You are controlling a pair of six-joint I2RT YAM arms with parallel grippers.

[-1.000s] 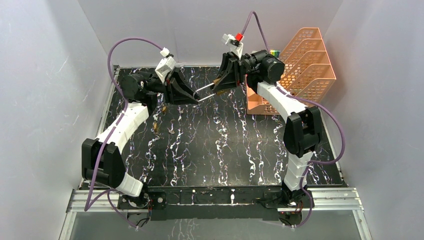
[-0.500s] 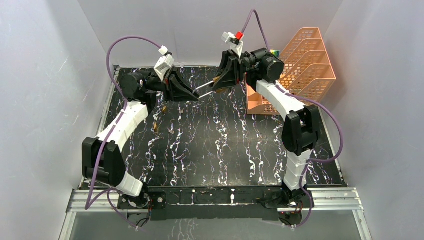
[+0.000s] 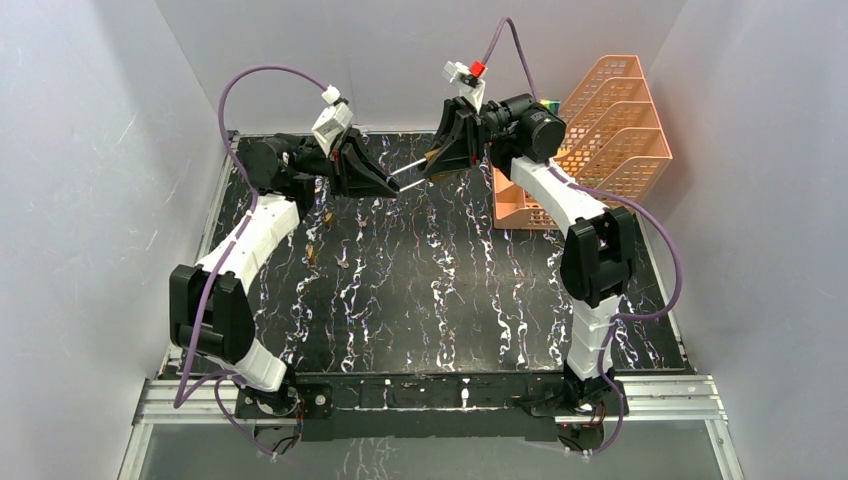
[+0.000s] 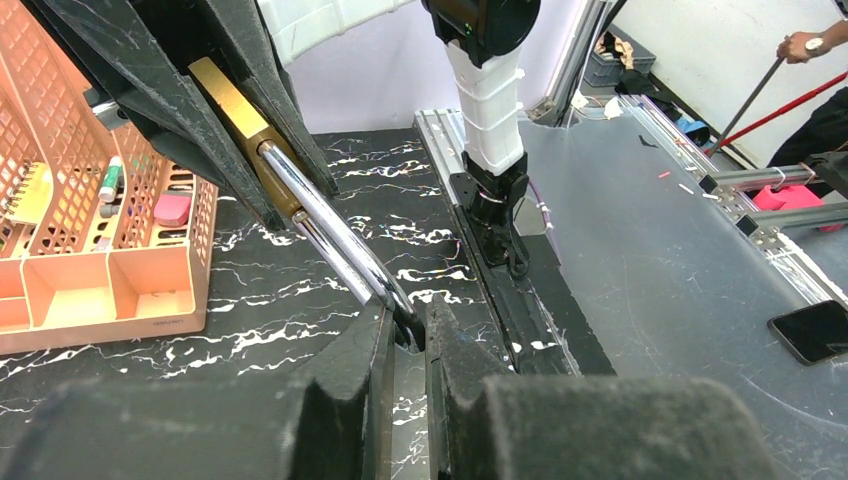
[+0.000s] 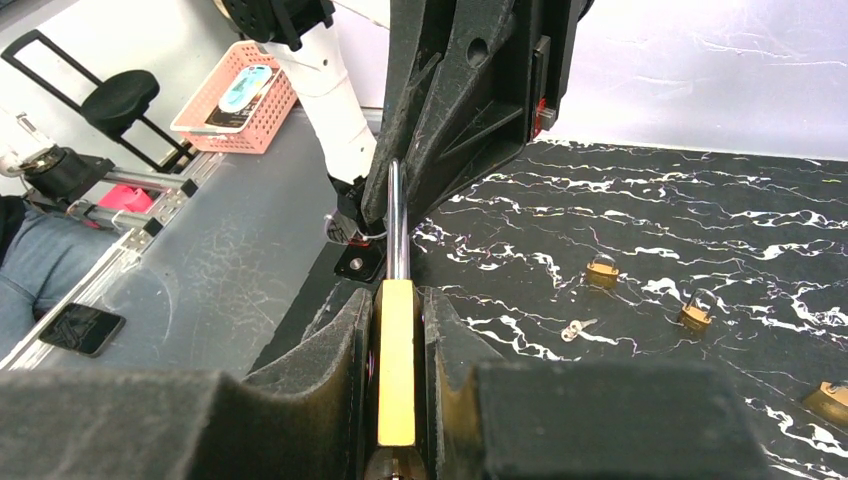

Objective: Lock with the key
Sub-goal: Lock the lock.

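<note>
Black marble-patterned tabletop (image 3: 450, 300) with white veins filled the floor of a pale grey-walled booth, and both arms reached over its far half with their wrists raised above the surface. Between them hung a brass padlock (image 3: 434, 158) with a long chrome shackle (image 3: 410, 173), held in the air and clear of the table.

The right gripper (image 3: 437, 165) was clamped on the padlock's yellow brass body. In the right wrist view the body (image 5: 397, 360) sat squeezed between the two black fingers (image 5: 330, 350), with the shackle (image 5: 395, 220) running straight out toward the other arm. The left gripper (image 3: 390, 188) was closed on the far end of that shackle. In the left wrist view its fingertips (image 4: 455, 340) pinched the curved chrome bend (image 4: 345, 255), and the brass body (image 4: 235, 105) showed beyond, wedged in the right gripper's fingers.

What looked like a small silver key (image 5: 578, 327) lay flat on the table, in neither gripper and well apart from the held lock. Three loose small padlocks (image 5: 696, 313) lay spread around it on the same patch of table.

An orange plastic mesh organiser (image 3: 610, 130) stood at the far right edge of the table, just beside the right arm. The left wrist view showed small items in its compartments (image 4: 90, 280).
</note>
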